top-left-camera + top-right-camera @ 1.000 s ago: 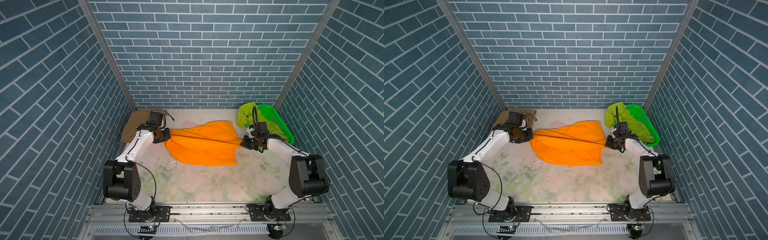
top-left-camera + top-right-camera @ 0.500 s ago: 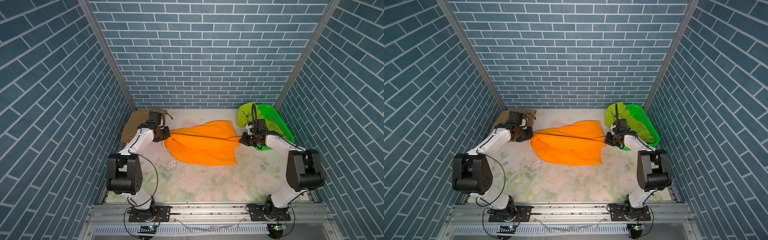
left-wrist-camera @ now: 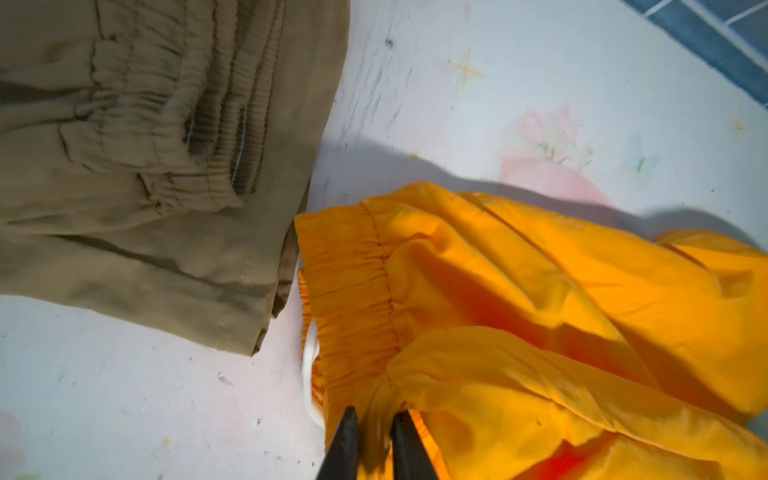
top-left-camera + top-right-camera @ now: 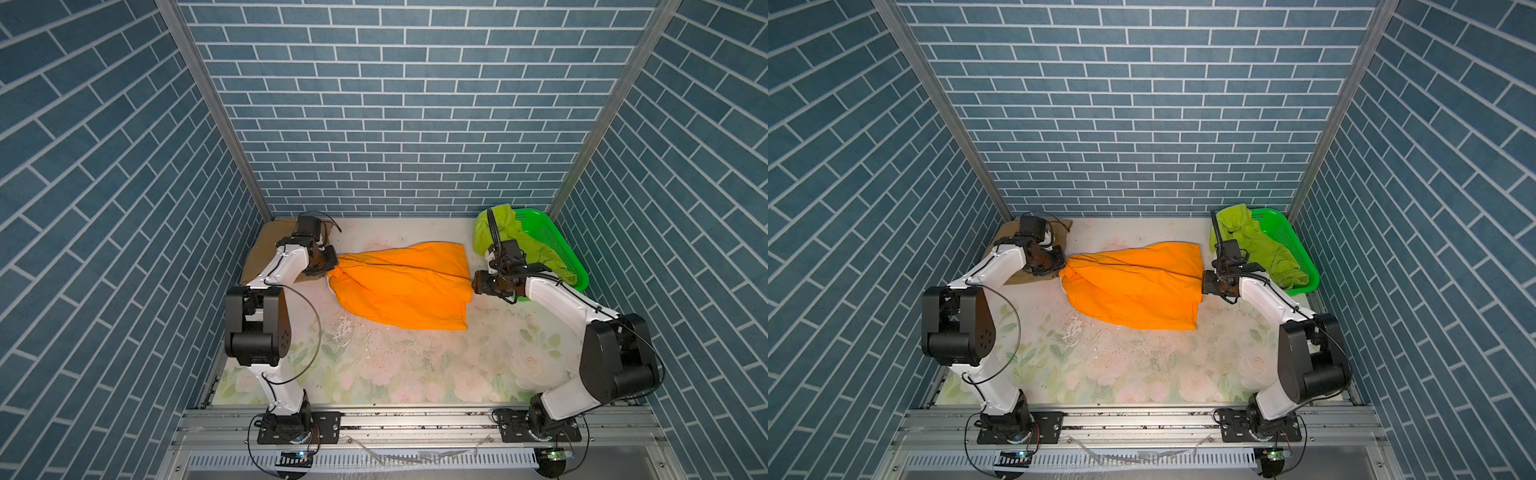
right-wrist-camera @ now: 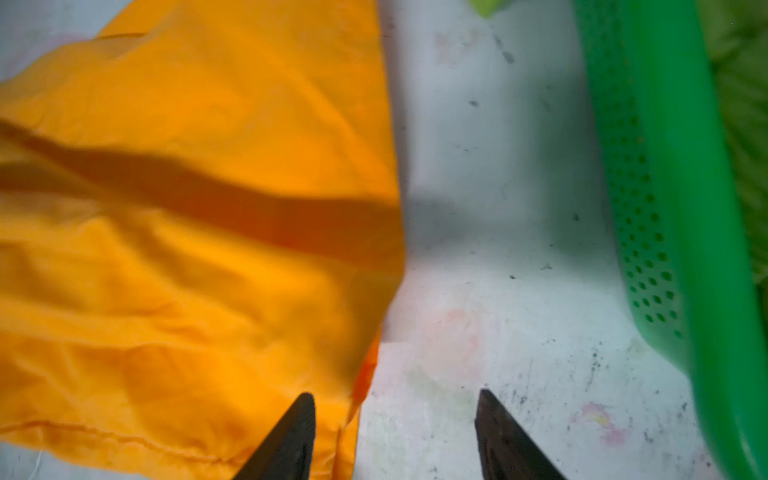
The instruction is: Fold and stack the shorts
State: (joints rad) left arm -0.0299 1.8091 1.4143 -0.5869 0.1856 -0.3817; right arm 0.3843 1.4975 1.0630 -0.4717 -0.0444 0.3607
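Well, at the left of a top view I see my tan shorts (image 4: 261, 251) lying flat. My left pincer (image 3: 375, 412) pinches the orange shorts (image 4: 403, 291) by the waistband. My right pincer (image 5: 395, 395) gapes wide beside their hem. At the upper right, the green shorts (image 4: 505, 227) hang from the basket (image 4: 555, 237).

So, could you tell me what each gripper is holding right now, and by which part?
The left gripper pinches the bright orange cloth shorts by bunched fabric beside the gathered waistband. The right gripper stands open, holding nothing.
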